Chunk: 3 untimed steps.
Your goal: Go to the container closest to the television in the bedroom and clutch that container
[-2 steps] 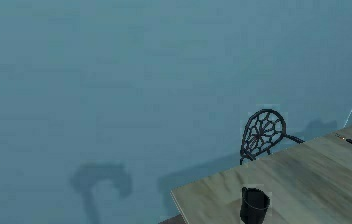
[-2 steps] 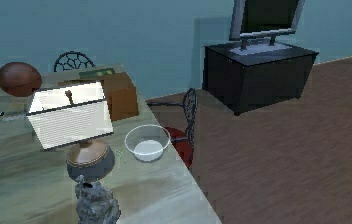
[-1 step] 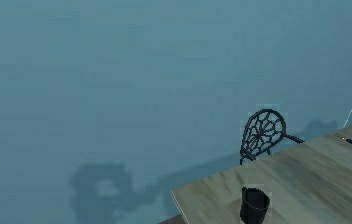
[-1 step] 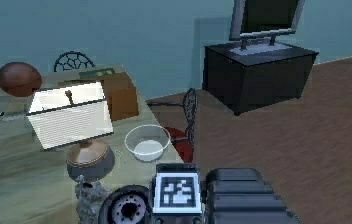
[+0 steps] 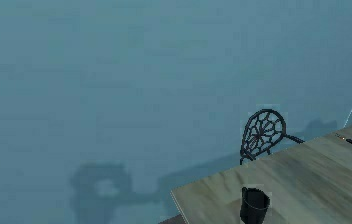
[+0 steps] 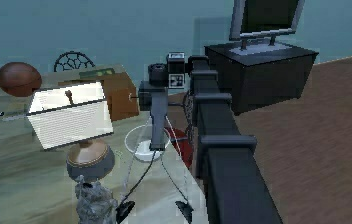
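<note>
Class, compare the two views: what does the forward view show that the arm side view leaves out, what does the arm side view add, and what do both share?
Forward view adds: a dark cup. Arm side view adds: the television on a dark stand, a white-shaded lamp, a white bowl and the arm. Shared: the wooden table and a round wire frame.

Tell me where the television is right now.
In the arm side view's upper right, the television stands on a dark cabinet.
</note>
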Tool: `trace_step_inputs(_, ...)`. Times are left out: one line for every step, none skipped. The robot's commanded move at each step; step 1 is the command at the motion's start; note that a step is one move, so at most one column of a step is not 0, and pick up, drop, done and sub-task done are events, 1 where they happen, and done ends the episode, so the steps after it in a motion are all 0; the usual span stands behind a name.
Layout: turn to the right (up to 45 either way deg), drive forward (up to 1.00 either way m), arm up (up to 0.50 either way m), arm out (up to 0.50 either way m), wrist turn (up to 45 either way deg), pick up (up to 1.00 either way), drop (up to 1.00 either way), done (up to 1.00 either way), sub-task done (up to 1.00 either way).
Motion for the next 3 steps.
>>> trace_step_inputs(0.0,0.0,0.0,0.0,45.0,0.0,0.0,0.0,0.0)
trace_step_inputs(0.0,0.0,0.0,0.0,45.0,0.0,0.0,0.0,0.0)
trace_step_inputs(0.0,0.0,0.0,0.0,45.0,0.0,0.0,0.0,0.0)
